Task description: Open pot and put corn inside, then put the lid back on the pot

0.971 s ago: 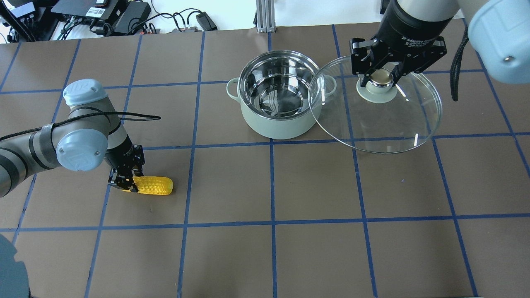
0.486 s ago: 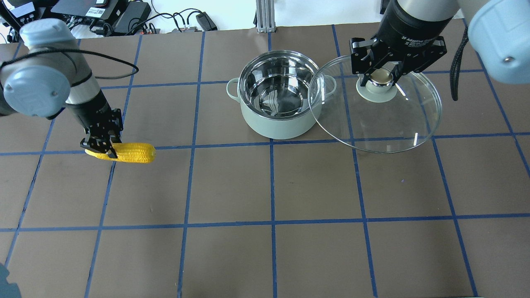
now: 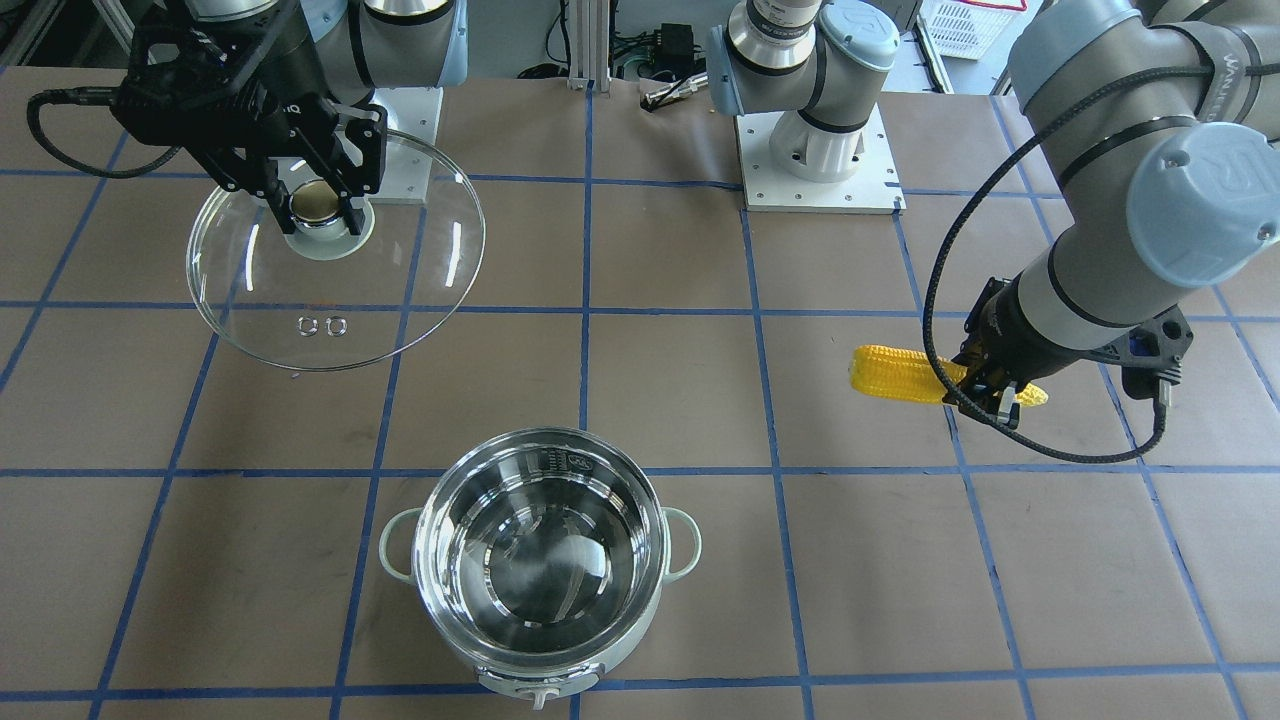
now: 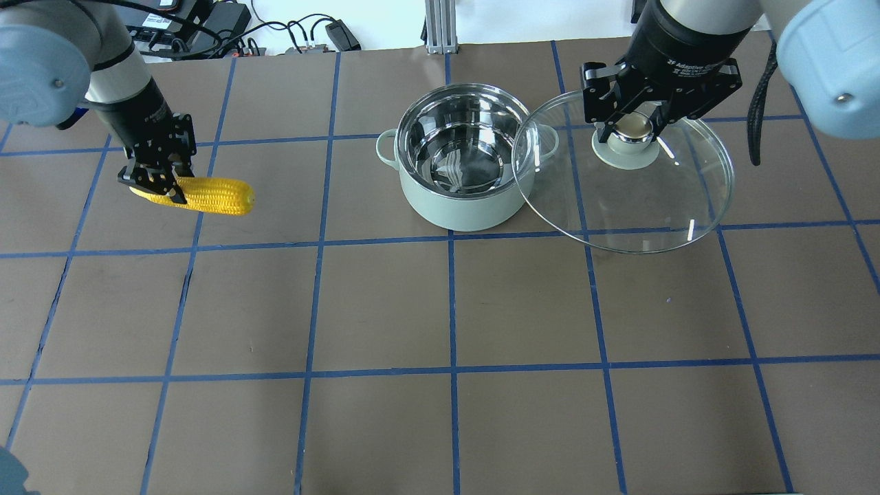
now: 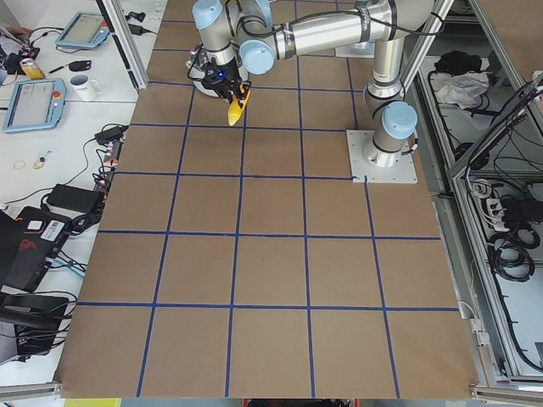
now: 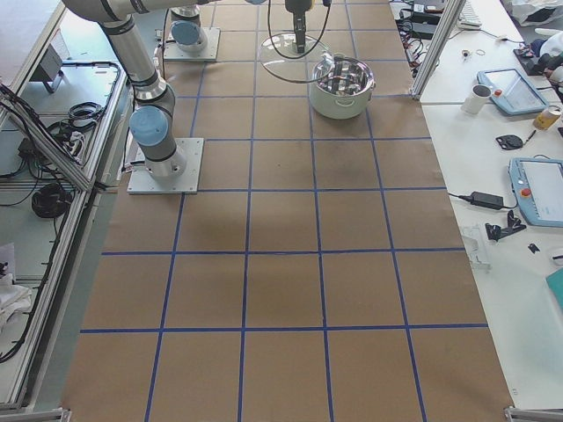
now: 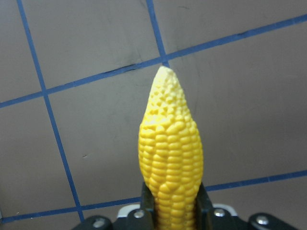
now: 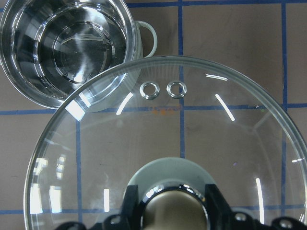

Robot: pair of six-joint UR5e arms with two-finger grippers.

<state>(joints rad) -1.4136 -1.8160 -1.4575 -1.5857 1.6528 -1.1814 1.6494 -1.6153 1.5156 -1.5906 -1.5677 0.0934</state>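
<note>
1. So, toward the far-left corner of the desk (image 4: 440, 426), the left gripper (image 4: 152, 185) is clenched on the corn (image 4: 210, 196), lifted; it has yet to reach the pot (image 4: 460, 210).
2. The pot stands open and empty, mid far edge.
3. Toward the far-right corner, the right gripper (image 4: 634, 134) grasps the lid (image 4: 639, 206) by its knob, aloft; re-lidding comes last.

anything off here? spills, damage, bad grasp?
Nothing stands out. The pot sits upright and empty, the right gripper holds the lid by its knob beside it, and the left gripper grips the corn near one end. No damage visible.
</note>
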